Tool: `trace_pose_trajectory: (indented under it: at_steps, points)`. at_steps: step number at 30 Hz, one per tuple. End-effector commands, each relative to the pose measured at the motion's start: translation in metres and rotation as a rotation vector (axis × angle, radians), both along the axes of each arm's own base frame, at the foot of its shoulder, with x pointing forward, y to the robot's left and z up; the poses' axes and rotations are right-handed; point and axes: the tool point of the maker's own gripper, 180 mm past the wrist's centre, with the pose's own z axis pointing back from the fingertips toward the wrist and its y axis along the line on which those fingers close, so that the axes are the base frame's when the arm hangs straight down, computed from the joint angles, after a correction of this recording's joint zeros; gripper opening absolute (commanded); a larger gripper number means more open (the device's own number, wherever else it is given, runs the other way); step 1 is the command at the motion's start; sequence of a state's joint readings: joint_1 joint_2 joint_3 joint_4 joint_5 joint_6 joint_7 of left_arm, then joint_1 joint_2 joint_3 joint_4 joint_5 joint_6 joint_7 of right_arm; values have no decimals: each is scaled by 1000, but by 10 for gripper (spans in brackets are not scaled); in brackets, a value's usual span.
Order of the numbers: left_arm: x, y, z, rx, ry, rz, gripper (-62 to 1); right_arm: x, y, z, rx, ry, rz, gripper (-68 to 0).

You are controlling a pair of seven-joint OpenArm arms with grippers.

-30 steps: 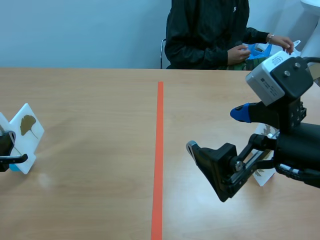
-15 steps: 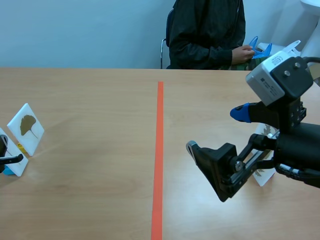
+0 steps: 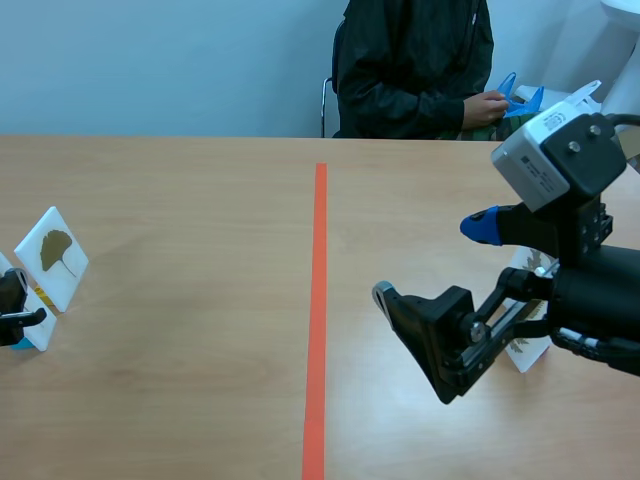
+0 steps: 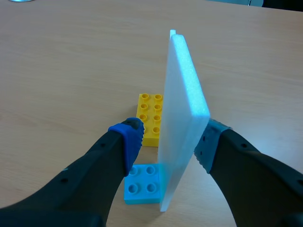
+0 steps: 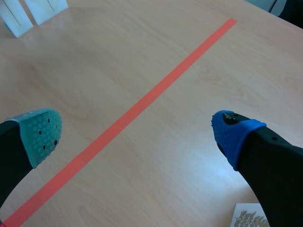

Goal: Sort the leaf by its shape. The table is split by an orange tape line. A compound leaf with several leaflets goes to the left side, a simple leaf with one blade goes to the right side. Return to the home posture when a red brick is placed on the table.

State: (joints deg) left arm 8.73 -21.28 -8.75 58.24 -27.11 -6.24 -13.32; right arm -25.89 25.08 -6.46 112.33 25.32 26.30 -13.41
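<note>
The table (image 3: 180,200) is viewed from its near edge, facing far; close, downward wrist views are given, the right sharing the tape line (image 3: 318,300).

The right tool (image 5: 137,134) hangs open above the table (image 5: 85,66), the orange tape line (image 5: 161,85) running between its fingers. A leaf card (image 5: 248,217) shows beside the blue-padded finger; white cards (image 5: 42,8) stand far ahead.

1. A wide, light brown wooden table (image 3: 200,200), smooth and flat.
2. A plain, pale blue wall (image 3: 150,60) right behind the table's far edge.
3. A chair (image 3: 327,105) with a thin metal frame, by the middle of the far edge.
4. Something white (image 3: 622,20) past the far right corner, too cut off to tell.
5. Soft, even light all over, with a pale shine on the table's right half.
</note>
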Motion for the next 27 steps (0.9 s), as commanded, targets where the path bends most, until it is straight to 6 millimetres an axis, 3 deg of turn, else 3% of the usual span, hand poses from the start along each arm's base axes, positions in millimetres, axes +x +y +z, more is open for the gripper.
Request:
trace_pose_trajectory:
  at_steps: [1,5,13,15,20,27]
  points:
    - [7,0,19,9,-54,-14,-281,6,-3,8,17,-28,-15,4]
    - [6,1,35,22,-91,-16,-198,6,-3,8,17,-28,-15,4]
    - [0,-12,90,73,-203,-82,-26,6,-3,8,17,-28,-15,4]
    - [-3,-26,103,78,-217,-152,14,6,-3,8,17,-27,-15,4]
    - [-19,-73,129,76,-238,-359,14,6,-3,8,17,-28,-15,4]
    - [-50,-130,131,45,-151,-589,14,6,-3,8,18,-27,-15,4]
